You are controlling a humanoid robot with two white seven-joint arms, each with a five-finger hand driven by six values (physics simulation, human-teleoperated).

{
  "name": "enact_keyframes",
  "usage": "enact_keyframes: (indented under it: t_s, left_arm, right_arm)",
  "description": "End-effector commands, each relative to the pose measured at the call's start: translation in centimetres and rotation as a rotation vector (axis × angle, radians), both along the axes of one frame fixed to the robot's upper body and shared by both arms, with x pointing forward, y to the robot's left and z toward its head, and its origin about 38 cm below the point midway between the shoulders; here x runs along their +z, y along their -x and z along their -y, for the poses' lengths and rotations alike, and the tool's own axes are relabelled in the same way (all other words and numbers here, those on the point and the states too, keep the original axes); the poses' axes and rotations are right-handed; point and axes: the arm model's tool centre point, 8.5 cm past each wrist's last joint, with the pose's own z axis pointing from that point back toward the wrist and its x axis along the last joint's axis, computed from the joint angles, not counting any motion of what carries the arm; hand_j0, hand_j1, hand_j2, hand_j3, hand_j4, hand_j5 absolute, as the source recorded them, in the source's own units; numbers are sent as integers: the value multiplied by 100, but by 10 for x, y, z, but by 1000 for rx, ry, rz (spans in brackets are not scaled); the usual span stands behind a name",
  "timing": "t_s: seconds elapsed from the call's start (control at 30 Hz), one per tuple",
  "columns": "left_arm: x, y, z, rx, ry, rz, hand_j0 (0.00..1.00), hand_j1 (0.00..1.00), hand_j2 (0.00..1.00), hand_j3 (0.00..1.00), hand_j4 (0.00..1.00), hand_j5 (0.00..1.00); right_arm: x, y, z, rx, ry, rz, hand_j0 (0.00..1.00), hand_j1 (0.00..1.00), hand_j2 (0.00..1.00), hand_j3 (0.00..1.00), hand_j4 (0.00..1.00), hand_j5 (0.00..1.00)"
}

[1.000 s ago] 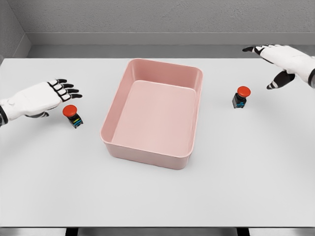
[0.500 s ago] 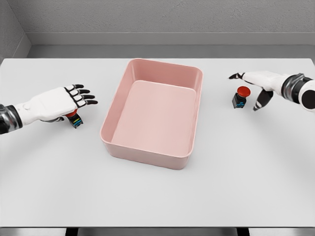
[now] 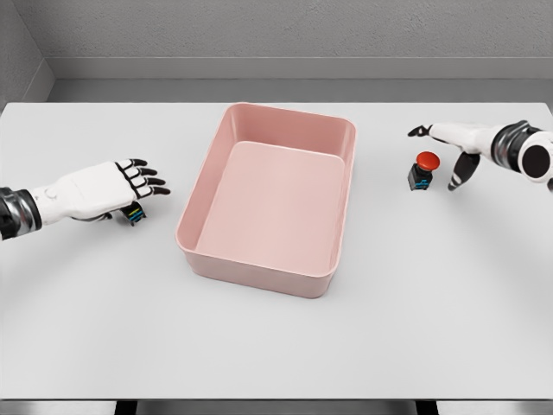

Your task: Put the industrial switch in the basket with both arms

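Altogether: two switches [image 3: 422, 170] [image 3: 134, 213], one basket [image 3: 268, 259], two hands [image 3: 108, 186] [image 3: 449, 143].

1. The basket [image 3: 275, 197] looks like smooth pink plastic with a soft, matt sheen.
2. The table [image 3: 432, 303] is a plain, smooth, matt white surface.
3. The switch [image 3: 422, 170] has a glossy red cap on a dark plastic body.
4. The hands [image 3: 108, 188] look like smooth white plastic shells.

a single head camera looked down and forward from above the near edge of the flat white table [image 3: 276, 346], taking in its whole width and the grey back wall [image 3: 285, 30] beyond.
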Motion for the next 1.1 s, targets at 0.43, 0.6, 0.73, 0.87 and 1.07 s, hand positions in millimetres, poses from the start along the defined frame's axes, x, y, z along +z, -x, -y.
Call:
enact_keyframes:
  t_s: [0.43, 0.6, 0.73, 0.87, 1.07]
  left_arm:
    - [1, 1, -1, -1, -16, -7, 42, 42, 42, 42, 42, 42]
    - [1, 1, -1, -1, -16, -7, 35, 35, 35, 35, 35, 35]
    - [1, 2, 0, -1, -15, -9, 26, 26, 26, 26, 26, 26]
    - [3, 1, -1, 0, -13, -4, 23, 23, 23, 23, 23, 23]
    - [13, -2, -3, 2, 1, 20, 23, 23, 23, 23, 23, 23]
  right_arm:
    - [-11, 3, -12, 33, 7, -25, 66, 66, 66, 66, 66, 66]
    - [-11, 3, -10, 29, 13, -26, 66, 66, 66, 66, 66, 66]
    - [-12, 4, -11, 37, 13, -26, 53, 53, 53, 53, 53, 53]
    - [-12, 4, -11, 39, 13, -27, 45, 45, 45, 45, 45, 45]
    - [-10, 4, -7, 33, 18, -25, 45, 45, 45, 45, 45, 45]
